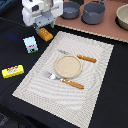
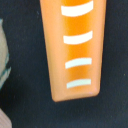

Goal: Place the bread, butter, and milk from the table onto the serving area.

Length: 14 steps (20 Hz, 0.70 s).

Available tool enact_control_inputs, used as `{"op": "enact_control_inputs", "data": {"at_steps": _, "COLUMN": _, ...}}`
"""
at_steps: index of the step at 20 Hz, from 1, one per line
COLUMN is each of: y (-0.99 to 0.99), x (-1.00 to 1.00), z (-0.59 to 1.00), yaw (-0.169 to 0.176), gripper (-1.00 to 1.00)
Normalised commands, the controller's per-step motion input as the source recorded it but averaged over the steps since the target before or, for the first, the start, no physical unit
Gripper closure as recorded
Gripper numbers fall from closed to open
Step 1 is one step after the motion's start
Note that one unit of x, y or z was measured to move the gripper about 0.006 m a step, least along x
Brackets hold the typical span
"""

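The bread (image 1: 45, 34), a golden-orange loaf with a scored top, lies on the black table (image 1: 12, 92) just off the far left corner of the serving area placemat (image 1: 95, 85). It takes up the upper middle of the wrist view (image 2: 75, 47). My gripper (image 1: 45, 25) hangs right above the bread, jaws spread, holding nothing. The milk (image 1: 31, 45) stands upright on the table left of the placemat. The butter (image 1: 12, 71), a flat yellow box, lies nearer the front left. A round tan plate (image 1: 68, 64), a fork (image 1: 52, 76) and a knife (image 1: 86, 58) rest on the placemat.
A reddish-brown board (image 1: 107, 27) at the back carries grey pots (image 1: 93, 12) and a bowl (image 1: 123, 17). A pale edge of something shows beside the bread in the wrist view (image 2: 3, 55).
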Motion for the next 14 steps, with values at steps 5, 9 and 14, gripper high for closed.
{"op": "enact_control_inputs", "data": {"at_steps": 5, "y": 0.06, "x": -0.15, "z": -0.29, "yaw": 0.0, "gripper": -1.0}}
{"op": "enact_control_inputs", "data": {"at_steps": 9, "y": 0.04, "x": -0.15, "z": -0.25, "yaw": 0.0, "gripper": -1.0}}
{"op": "enact_control_inputs", "data": {"at_steps": 14, "y": 0.0, "x": -0.1, "z": -0.15, "yaw": 0.0, "gripper": 1.0}}
